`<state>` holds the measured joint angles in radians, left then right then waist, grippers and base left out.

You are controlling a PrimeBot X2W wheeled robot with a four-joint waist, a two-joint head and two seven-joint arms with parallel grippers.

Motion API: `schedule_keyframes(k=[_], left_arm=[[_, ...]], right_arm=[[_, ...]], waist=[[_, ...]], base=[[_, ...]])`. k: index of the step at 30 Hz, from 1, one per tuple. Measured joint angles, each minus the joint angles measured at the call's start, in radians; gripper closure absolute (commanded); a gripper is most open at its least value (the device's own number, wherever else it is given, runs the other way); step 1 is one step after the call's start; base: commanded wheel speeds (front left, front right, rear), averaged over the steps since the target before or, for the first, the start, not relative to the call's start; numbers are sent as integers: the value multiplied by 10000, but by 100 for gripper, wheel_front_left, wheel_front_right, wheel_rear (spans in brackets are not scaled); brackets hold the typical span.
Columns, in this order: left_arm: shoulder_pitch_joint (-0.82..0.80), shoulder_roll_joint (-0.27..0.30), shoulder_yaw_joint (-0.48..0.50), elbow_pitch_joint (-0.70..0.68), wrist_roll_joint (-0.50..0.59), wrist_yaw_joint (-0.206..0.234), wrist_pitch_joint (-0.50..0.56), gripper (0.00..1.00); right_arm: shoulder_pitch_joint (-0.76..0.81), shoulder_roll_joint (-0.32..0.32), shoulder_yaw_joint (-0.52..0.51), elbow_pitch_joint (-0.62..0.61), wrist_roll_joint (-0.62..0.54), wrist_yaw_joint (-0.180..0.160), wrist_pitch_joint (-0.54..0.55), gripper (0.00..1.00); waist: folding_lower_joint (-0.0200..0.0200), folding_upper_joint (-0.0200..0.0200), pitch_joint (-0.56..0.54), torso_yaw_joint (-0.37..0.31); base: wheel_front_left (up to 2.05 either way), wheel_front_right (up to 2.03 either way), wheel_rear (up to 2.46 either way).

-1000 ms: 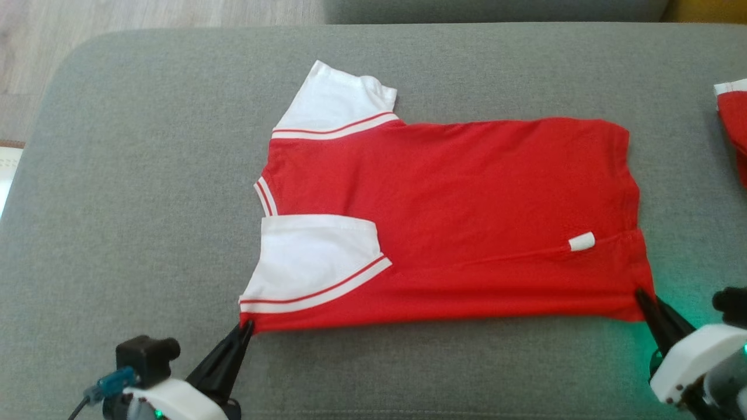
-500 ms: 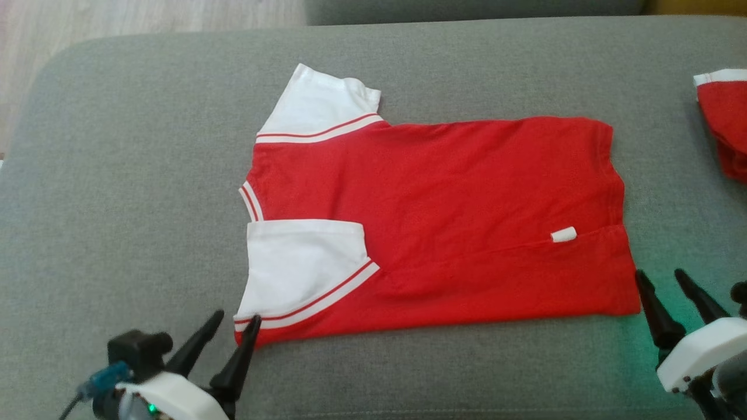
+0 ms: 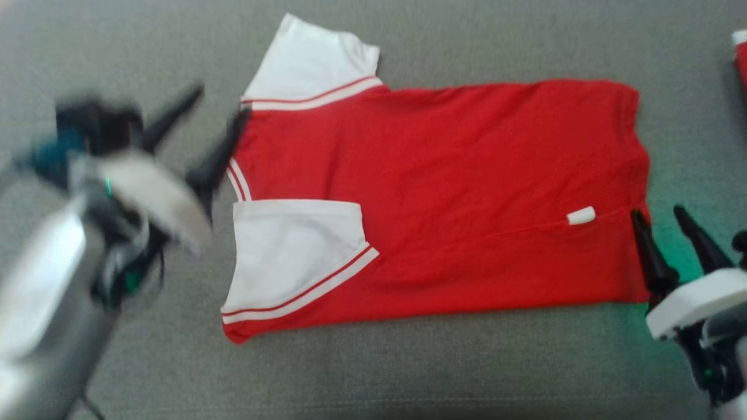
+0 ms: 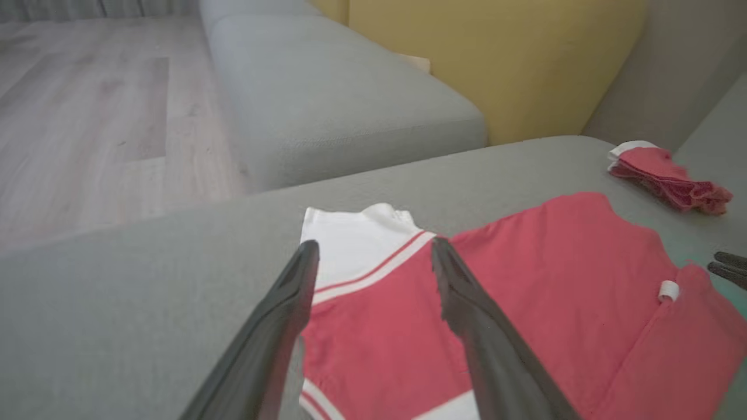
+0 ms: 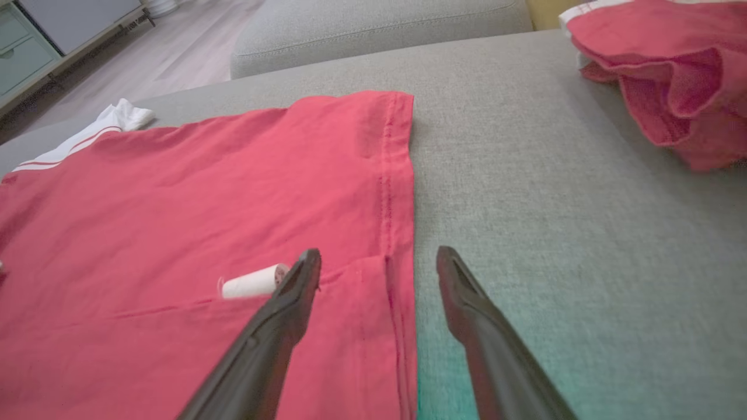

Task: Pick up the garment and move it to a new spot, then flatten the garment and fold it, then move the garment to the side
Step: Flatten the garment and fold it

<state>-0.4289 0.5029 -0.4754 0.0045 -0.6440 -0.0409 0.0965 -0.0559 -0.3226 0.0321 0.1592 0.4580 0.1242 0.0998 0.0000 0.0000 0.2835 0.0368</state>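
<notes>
Surface: grey sofa seat (image 3: 408,373); a wooden floor (image 4: 87,116), a second grey seat (image 4: 327,99) and a yellow backrest (image 4: 496,58) lie beyond it in the left wrist view.
Garment: red T-shirt (image 3: 455,175) with white sleeves, lying flat in the middle of the sofa seat, neckline toward the robot's left and hem toward its right.
Fold: the near long side is turned over onto the body, so the near sleeve (image 3: 292,251) lies on the red cloth; the far sleeve (image 3: 315,58) sticks out onto the seat.
Label: a small white tag (image 3: 581,216) sits at the edge of the folded flap, close to the hem.
Left gripper (image 3: 220,104): blurred in the head view, at the neckline end near the far shoulder; jaws spread wide, nothing between them.
Right gripper (image 3: 658,211): at the hem, one finger over the red flap beside the tag, the other over bare seat; jaws apart, gripping nothing.
Other cloth: a bunched red-and-white garment (image 5: 671,76) lies well apart, off the hem end.
</notes>
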Motion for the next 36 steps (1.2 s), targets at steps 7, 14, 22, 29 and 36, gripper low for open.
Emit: schedule_keyframes(k=[7, 14, 22, 29, 36], left_arm=[[-4422, -612, -637, 2627, -121, -662, 2073, 0], [-6297, -713, -999, 5072, -82, -826, 2336, 0], [-7124, -579, -1292, 6658, -88, -836, 2345, 0], [-7440, -188, -1871, 7183, -96, -838, 2272, 0], [-7753, 54, -2297, 7369, -408, -899, 2370, 19]], right_arm=[[-1031, -94, 150, -286, -17, 0, -109, 0], [-1593, -82, 322, -339, -17, 0, -326, 0], [-1799, -50, 408, -374, -2, 0, -635, 0], [-2049, -8, 431, -320, 71, 0, -834, 0], [-2141, 17, 541, -173, 71, 0, -982, 0]], waist=[[3, 0, 1312, -151], [3, 0, 2202, -716], [2, -1, 2931, -1497], [1, -1, 3307, -1970], [0, 0, 3366, -2198]], base=[[0, 0, 0], [0, 0, 0], [0, 0, 0], [0, 0, 0], [0, 0, 0]])
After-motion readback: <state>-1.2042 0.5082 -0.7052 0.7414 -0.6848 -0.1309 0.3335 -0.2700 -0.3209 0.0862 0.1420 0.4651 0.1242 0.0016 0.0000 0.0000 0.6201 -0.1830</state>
